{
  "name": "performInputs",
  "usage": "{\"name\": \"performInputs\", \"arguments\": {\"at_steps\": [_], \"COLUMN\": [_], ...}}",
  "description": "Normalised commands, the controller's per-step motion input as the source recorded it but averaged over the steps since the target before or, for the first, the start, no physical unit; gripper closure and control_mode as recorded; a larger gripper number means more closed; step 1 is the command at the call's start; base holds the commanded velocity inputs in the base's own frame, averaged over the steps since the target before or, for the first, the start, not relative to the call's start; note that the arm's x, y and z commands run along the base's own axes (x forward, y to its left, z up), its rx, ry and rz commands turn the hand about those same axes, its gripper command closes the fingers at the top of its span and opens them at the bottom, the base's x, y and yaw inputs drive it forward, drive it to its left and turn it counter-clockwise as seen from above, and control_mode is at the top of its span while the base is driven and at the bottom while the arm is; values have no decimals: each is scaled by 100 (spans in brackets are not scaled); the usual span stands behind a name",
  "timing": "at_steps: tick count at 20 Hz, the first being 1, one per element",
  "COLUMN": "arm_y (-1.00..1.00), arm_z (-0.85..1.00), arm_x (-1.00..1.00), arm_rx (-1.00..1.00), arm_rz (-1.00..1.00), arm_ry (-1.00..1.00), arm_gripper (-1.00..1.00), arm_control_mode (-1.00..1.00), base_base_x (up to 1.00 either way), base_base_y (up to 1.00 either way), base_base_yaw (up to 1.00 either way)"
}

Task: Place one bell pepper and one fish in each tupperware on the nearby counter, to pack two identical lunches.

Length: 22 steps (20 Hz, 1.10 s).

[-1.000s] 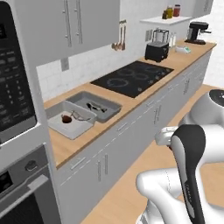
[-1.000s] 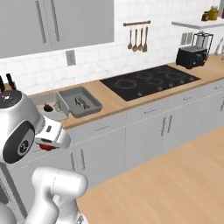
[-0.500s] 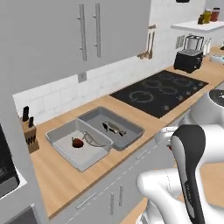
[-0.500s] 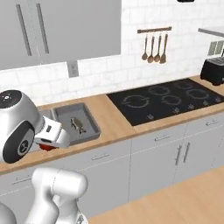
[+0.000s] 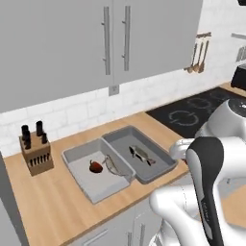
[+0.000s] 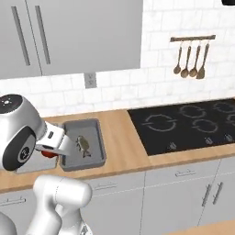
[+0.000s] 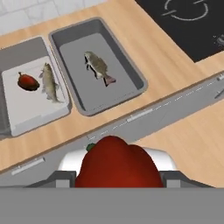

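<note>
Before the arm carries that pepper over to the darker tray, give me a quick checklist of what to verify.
1. Pepper in hand: the held bell pepper sits between the fingers of the hand: ok.
2. Lighter tray complete, holding a pepper and a fish: ok.
3. Darker tray has its fish: ok.
4. Darker tray has a pepper: not ok, none yet.
5. Free floor space in the darker tray beside the fish: ok.
6. Hand above the darker tray: not ok, it is off the counter edge, in front of the cabinets.
</note>
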Motion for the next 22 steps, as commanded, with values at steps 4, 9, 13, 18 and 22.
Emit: {"name": "performInputs", "arguments": {"at_steps": [4, 9, 13, 18, 22], "arm_y": [0, 0, 0, -1, -9], "arm_z": [0, 0, 0, -88, -67], "arm_x": [0, 0, 0, 59, 85], "arm_rx": [0, 0, 0, 0, 1], "arm_rz": [0, 0, 0, 27, 18], "arm_ry": [0, 0, 0, -4, 0], "arm_gripper": [100, 100, 100, 100, 100], "arm_control_mode": [100, 100, 100, -100, -100], "base_base_x": [88, 71, 46, 0, 0], "base_base_y": [-14, -15, 0, 0, 0], "base_base_yaw": [50, 50, 44, 0, 0]}}
